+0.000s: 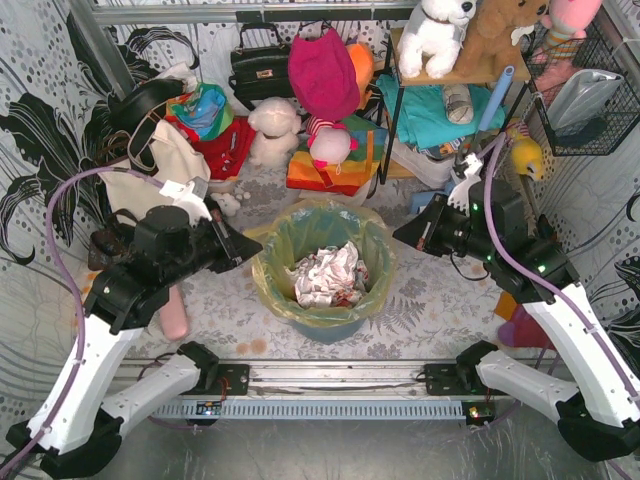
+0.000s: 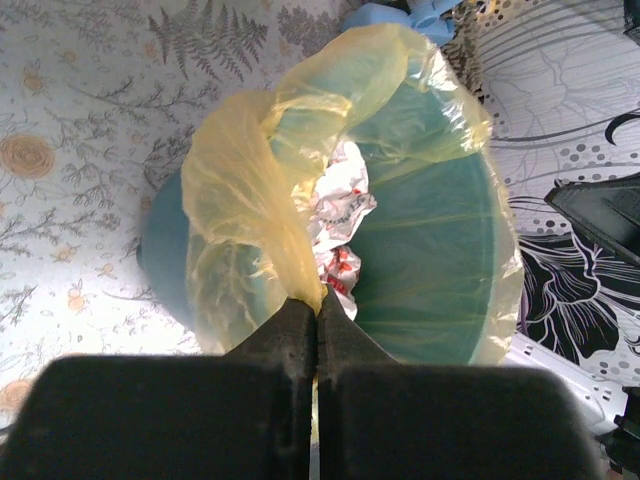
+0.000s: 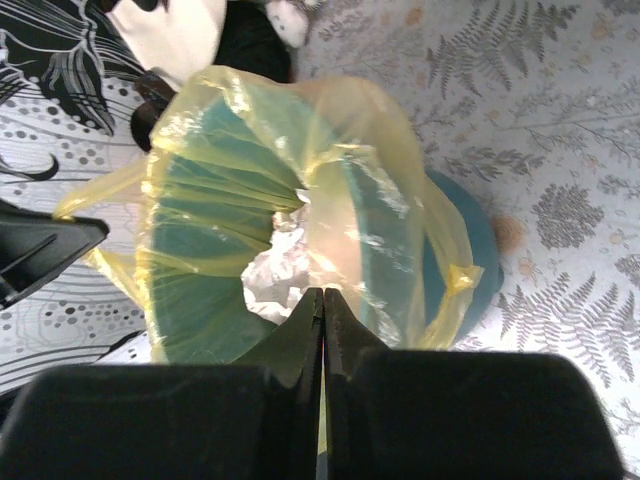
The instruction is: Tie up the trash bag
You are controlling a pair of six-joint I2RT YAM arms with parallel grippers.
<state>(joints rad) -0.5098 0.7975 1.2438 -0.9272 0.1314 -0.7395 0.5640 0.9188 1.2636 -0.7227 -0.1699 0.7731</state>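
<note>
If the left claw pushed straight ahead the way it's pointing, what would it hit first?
The left claw is shut on the gathered edge of the yellow bag, so that plastic comes first. Behind it is likely the crumpled paper in the bucket, though depth is unclear.

The trash bag (image 1: pixel 372 262) sits in a bucket (image 1: pixel 330 328) at the middle of the table (image 1: pixel 425 300), with crumpled paper (image 1: pixel 327 274) inside it. The left gripper (image 1: pixel 255 251) pinches its left rim, and the right gripper (image 1: pixel 398 236) pinches its right rim. Stuffed toys (image 1: pixel 272 130) lie behind.
</note>
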